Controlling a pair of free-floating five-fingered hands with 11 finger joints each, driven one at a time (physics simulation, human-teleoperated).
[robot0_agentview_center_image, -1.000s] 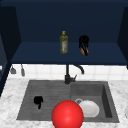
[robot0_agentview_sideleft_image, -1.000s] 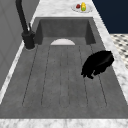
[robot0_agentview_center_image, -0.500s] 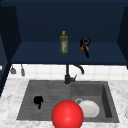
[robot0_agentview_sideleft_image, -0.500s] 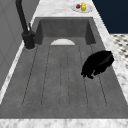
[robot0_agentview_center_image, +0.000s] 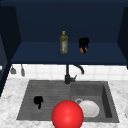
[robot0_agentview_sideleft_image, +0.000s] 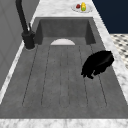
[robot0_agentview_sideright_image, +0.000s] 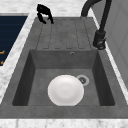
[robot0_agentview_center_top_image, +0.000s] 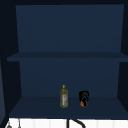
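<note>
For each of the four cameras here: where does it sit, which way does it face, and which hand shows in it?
Front view: faces the sink; left hand over the draining board, right hand on a small orange thing beside the bottle.
Left side view: looks along the draining board; left hand.
Right side view: over the plate; left hand.
Upper view: faces the shelves; right hand.
Both side views share the tap.

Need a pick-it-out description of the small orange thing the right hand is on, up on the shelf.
Start at the dark blue cabinet above the sink and go to its lowest shelf. Two things stand there: a tall yellow-green bottle and, to its right, a short orange-brown item. It is the shorter, darker one, with the black right hand closed over its top.
</note>
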